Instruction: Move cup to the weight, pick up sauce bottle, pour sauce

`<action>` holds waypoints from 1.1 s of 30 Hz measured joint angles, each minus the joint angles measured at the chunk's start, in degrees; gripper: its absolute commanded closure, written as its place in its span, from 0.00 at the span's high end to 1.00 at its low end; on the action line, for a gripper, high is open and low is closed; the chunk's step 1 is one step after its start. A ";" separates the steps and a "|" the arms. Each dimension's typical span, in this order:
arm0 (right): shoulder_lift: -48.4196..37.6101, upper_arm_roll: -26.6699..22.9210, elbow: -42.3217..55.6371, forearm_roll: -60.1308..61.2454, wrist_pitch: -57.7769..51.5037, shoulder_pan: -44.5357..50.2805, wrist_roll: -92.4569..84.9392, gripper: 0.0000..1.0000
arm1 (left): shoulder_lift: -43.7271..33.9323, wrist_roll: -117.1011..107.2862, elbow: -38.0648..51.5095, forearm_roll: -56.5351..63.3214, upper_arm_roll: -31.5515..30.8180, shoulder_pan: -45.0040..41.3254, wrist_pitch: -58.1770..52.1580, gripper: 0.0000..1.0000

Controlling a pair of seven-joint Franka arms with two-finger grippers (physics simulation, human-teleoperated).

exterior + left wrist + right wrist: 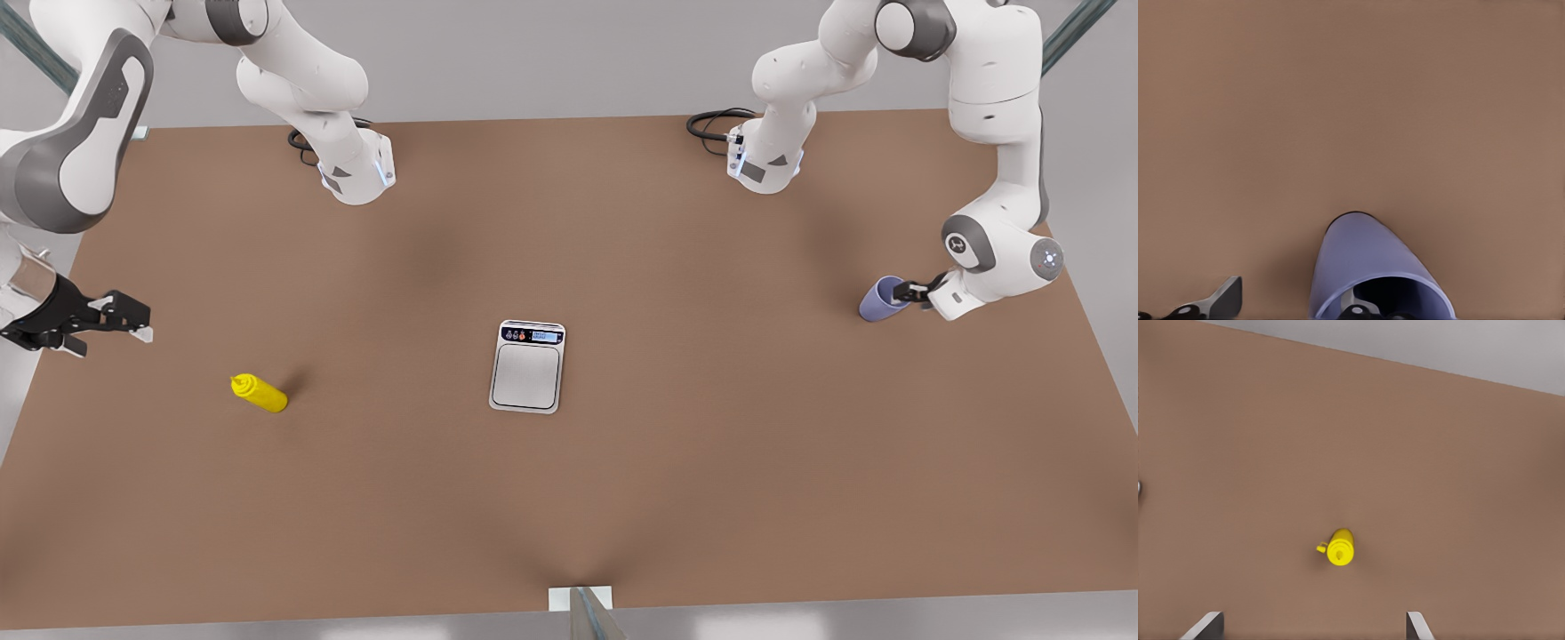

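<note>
On the broad brown tabletop (569,498) we see the flat silver-white digital scale (528,366) with its steel plate lying near the middle, while the small bright yellow squeeze bottle (259,392) stands well apart from it toward the front view's left. At the front view's right, our left gripper (913,291) is at the small lavender-purple handleless cup (881,299) standing upright, one finger inside the rim and one outside, not yet pinching the wall. Our right gripper (133,322) hovers at the front view's left, above and apart from the bottle, its fingers (1205,625) spread wide and holding nothing.
</note>
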 measured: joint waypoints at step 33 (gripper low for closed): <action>7.39 -1.06 1.10 25.17 0.20 -7.13 52.47 1.00 | 10.13 -77.17 35.00 0.08 -26.46 -28.88 -17.86 0.21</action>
